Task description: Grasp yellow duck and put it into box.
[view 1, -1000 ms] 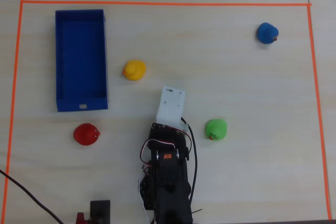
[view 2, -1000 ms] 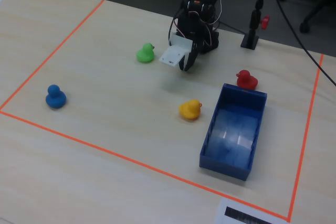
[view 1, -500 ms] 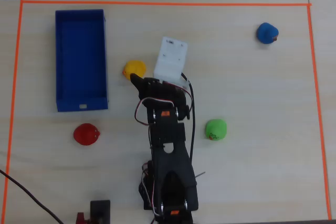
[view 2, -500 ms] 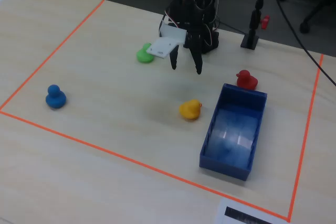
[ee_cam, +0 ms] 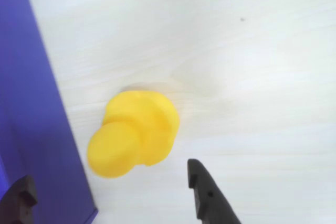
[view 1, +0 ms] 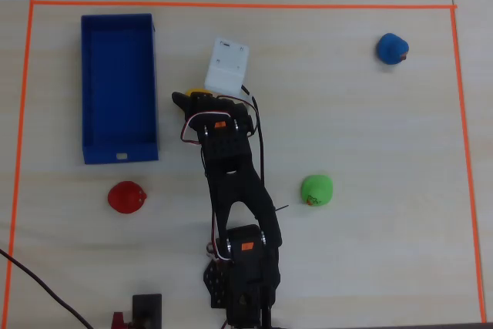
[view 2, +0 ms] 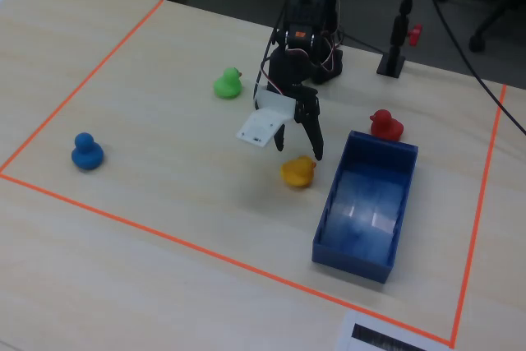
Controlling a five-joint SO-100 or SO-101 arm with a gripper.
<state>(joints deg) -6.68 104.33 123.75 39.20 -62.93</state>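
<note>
Gripper (view 2: 297, 147) jaws apart, empty, poised just above the yellow duck (view 2: 298, 172). Duck sits on the table (view 2: 164, 203), just beside the blue box (view 2: 362, 252). Grasp not yet made; lift and drop into box remain.

Lab, orange tape border (view 2: 205, 254) (office chair (view 2: 493, 14))
</note>
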